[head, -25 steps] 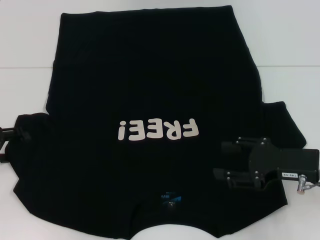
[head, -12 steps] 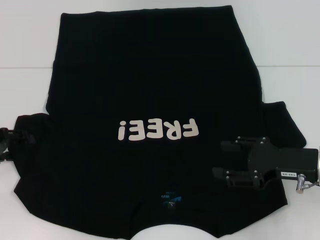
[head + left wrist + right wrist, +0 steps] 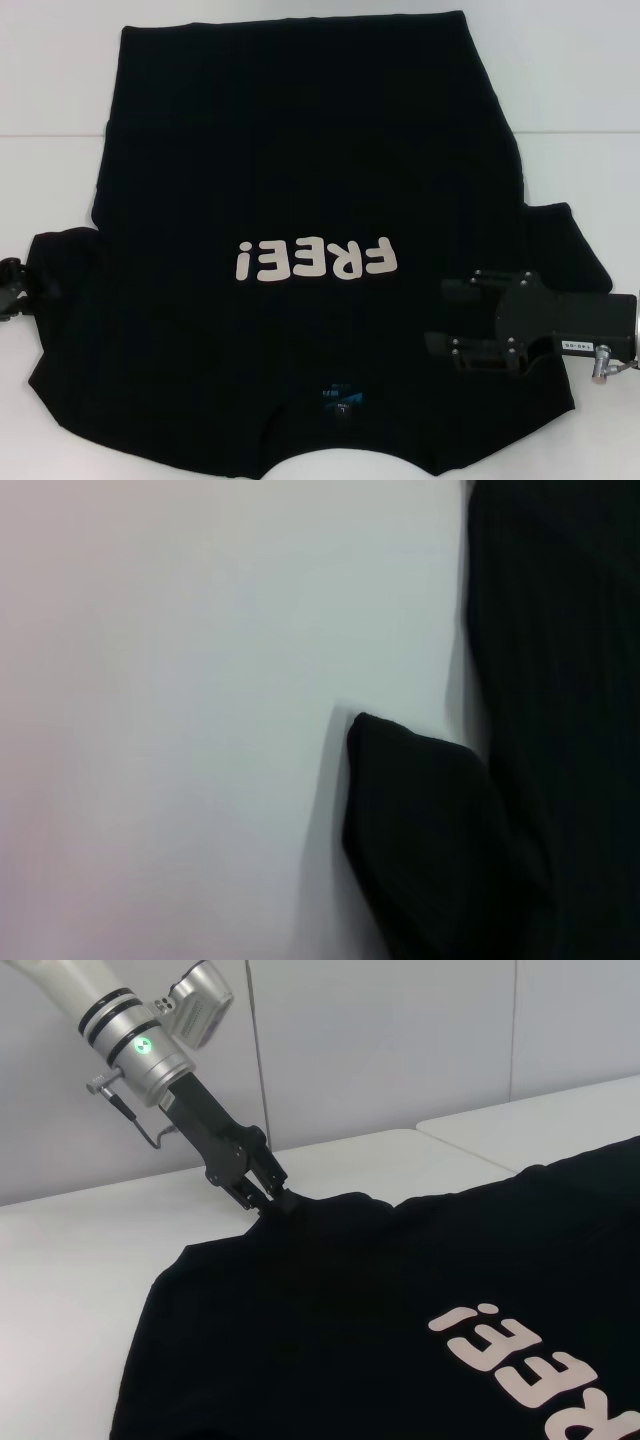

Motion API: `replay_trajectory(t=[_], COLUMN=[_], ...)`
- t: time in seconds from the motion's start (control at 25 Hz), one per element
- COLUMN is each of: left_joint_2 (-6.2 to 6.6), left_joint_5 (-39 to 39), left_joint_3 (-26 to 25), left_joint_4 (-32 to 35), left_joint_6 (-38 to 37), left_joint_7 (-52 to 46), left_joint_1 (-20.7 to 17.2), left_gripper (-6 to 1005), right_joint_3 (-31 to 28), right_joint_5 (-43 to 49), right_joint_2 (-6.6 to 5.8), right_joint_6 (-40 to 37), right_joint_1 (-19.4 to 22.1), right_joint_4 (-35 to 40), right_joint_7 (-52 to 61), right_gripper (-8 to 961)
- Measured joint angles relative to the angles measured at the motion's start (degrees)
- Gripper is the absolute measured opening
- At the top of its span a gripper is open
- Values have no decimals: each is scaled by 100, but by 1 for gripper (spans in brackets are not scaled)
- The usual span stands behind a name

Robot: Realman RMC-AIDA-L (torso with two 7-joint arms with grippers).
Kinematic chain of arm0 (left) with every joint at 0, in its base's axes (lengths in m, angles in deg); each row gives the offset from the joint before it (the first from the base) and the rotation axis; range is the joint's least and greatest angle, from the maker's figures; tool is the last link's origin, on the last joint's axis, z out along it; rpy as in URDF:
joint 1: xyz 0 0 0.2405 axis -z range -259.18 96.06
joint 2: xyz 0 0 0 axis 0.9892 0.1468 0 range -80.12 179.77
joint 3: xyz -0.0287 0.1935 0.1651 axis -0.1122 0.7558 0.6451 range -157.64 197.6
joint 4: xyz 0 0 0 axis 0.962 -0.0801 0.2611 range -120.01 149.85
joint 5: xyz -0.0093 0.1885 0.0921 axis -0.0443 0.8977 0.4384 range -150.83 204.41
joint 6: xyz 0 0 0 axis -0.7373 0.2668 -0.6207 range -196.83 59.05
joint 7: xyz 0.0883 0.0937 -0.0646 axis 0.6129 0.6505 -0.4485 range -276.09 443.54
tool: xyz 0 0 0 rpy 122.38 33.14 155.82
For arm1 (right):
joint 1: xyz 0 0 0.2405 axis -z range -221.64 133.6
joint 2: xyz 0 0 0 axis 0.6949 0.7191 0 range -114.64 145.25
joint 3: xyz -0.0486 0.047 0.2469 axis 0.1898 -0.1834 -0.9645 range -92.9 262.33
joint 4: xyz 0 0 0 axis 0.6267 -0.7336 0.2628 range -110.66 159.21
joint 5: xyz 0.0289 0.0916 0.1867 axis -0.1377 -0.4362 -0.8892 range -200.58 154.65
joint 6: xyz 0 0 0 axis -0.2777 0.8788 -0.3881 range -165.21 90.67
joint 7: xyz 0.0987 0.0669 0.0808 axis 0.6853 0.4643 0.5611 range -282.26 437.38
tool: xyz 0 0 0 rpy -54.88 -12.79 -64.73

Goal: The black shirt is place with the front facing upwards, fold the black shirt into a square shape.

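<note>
White table (image 3: 60,80), black shirt (image 3: 300,160) flat; left hand (image 3: 268,1196) closing at sleeve, right hand (image 3: 440,318) apart.

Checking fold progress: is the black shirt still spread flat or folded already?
Mostly spread: the black shirt lies open, lettering up; only the left gripper is closing on a sleeve.

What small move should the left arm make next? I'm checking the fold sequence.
Probably lift the left sleeve and carry it inward over the black shirt. The left gripper is still closing at the sleeve edge, the sleeve lies spread outward, and the right gripper hovers over the opposite side.
</note>
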Motion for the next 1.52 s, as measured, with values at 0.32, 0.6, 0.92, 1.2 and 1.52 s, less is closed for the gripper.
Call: replay_trajectory(t=[0.32, 0.6, 0.92, 1.2, 1.52], left_joint_2=[2, 18, 127, 310, 371], left_joint_5=[0, 1, 1, 0, 0], left_joint_3=[10, -29, -67, -225, -224], left_joint_4=[-2, 29, 499, 653, 680], left_joint_6=[7, 5, -26, -120, -415], left_joint_7=[-6, 34, 39, 42, -3], left_joint_1=[1, -25, -152, -106, 29], left_gripper=[245, 55, 29, 29, 28], right_joint_3=[0, 0, -21, -60, -62], right_joint_5=[0, 0, -128, -149, -150], right_joint_2=[11, 10, 1, 5, 2], right_joint_6=[0, 6, 8, 8, 7], right_joint_1=[4, 4, 32, 38, 7], right_joint_4=[4, 4, -1, -17, -93], right_joint_7=[-18, -23, 0, 2, 2], right_gripper=[765, 765, 765, 765, 765])
